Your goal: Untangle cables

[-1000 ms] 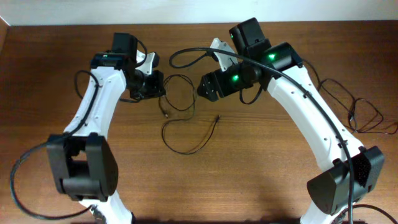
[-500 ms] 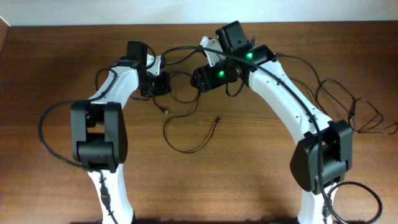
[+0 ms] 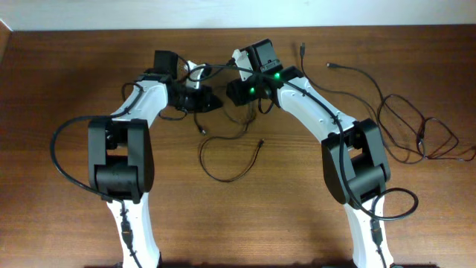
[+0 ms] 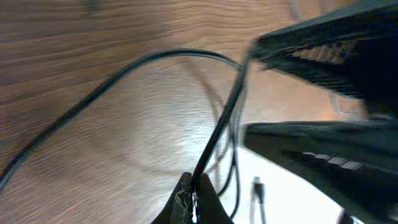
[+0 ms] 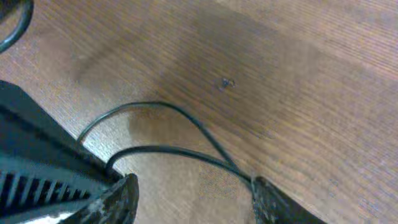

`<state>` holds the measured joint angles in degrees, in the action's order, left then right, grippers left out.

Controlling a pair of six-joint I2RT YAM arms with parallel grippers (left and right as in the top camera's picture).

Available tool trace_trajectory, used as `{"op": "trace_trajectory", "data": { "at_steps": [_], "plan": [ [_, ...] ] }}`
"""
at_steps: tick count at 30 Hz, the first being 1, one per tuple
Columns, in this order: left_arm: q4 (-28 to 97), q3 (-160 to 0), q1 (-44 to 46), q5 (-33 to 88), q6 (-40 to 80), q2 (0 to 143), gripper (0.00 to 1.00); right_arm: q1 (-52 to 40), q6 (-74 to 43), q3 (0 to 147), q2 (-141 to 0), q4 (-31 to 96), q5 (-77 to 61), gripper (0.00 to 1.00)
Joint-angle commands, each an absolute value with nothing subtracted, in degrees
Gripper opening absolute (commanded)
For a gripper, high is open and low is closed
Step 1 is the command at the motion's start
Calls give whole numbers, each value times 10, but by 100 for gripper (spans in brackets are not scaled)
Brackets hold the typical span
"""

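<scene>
At the table's (image 3: 74, 112) far side, left tool (image 4: 189, 202) pinches a cable (image 4: 217, 134); right tool (image 5: 193, 188) stands wide.

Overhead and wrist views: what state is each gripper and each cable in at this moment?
left gripper, shut, pinching a cable.
right gripper, open, a cable strand between its fingers, not clamped.
held cable, gripped at one spot.
middle cable, lying in a loose loop.
right-side cables, sprawled in overlapping loops.

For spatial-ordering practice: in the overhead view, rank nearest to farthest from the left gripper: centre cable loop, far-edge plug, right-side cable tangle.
1. Centre cable loop, in the middle.
2. Far-edge plug, right of centre.
3. Right-side cable tangle, far right.
</scene>
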<state>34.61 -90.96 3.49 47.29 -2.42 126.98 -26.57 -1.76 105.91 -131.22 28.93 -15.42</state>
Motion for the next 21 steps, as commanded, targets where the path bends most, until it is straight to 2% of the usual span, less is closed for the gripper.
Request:
{"op": "trace_trajectory", "data": {
  "at_steps": [1, 7, 8, 11, 14, 15, 18, 21],
  "plan": [
    [343, -908, 35, 542, -63, 1276, 0, -272, -20, 1059, -1320, 305, -152, 55],
    [340, -908, 36, 542, -61, 1276, 0, -270, -11, 1058, -1339, 307, -164, 57],
    [340, -908, 36, 542, -61, 1276, 0, -269, 6, 1058, -1339, 299, -145, 61],
    [340, -908, 37, 542, -61, 1276, 0, -269, 28, 1058, -1339, 276, -136, 62],
    [341, -908, 38, 523, -59, 1276, 0, -270, 29, 1058, -1342, 276, -145, 70],
    [341, -908, 37, 503, -52, 1276, 0, -270, 61, 1058, -1339, 281, -189, 70],
    [346, -908, 34, 430, 26, 1276, 0, -269, 137, 1058, -1324, 313, -201, 72],
    [347, -908, 36, 424, 39, 1276, 0, -271, 198, 1058, -1325, 321, -197, 74]
  ]
}}
